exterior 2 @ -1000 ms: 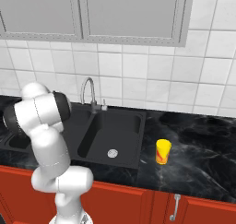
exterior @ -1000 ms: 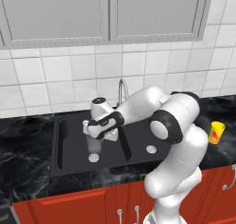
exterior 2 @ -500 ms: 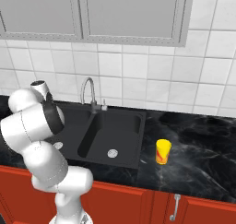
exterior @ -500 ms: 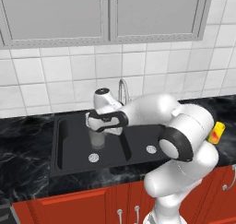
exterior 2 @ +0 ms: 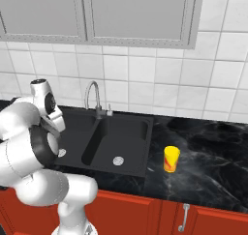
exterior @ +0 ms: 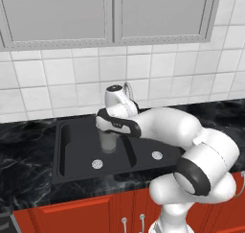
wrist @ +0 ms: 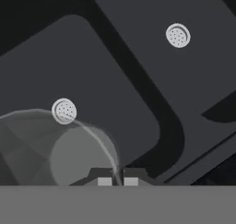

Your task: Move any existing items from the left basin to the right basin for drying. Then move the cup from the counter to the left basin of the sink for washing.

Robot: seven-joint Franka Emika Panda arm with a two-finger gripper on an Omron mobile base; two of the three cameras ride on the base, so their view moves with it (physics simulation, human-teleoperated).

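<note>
My gripper (exterior: 111,131) hangs over the left basin (exterior: 76,145) of the black sink, shut on the rim of the clear glass tumbler (exterior: 108,142). The tumbler hangs clear of the basin floor, close to the central divider. In the hand view its wall runs between my fingertips (wrist: 117,179), and the glass (wrist: 69,158) spreads to the left, over the left basin's drain (wrist: 64,110). The right basin (wrist: 184,66) lies beyond the divider and holds nothing. The yellow cup (exterior 2: 170,159) stands upright on the black marble counter (exterior 2: 208,152), right of the sink.
The curved chrome tap (exterior 2: 92,96) rises behind the divider, just behind my hand. My white forearm crosses above the right basin (exterior: 149,150). White wall tiles and grey upper cabinets close off the back, and red cabinet fronts (exterior: 86,213) run below the counter.
My hand has carried the tumbler up and a little to the right, towards the divider. The elbow has swung lower and to the right. The yellow cup has not moved.
</note>
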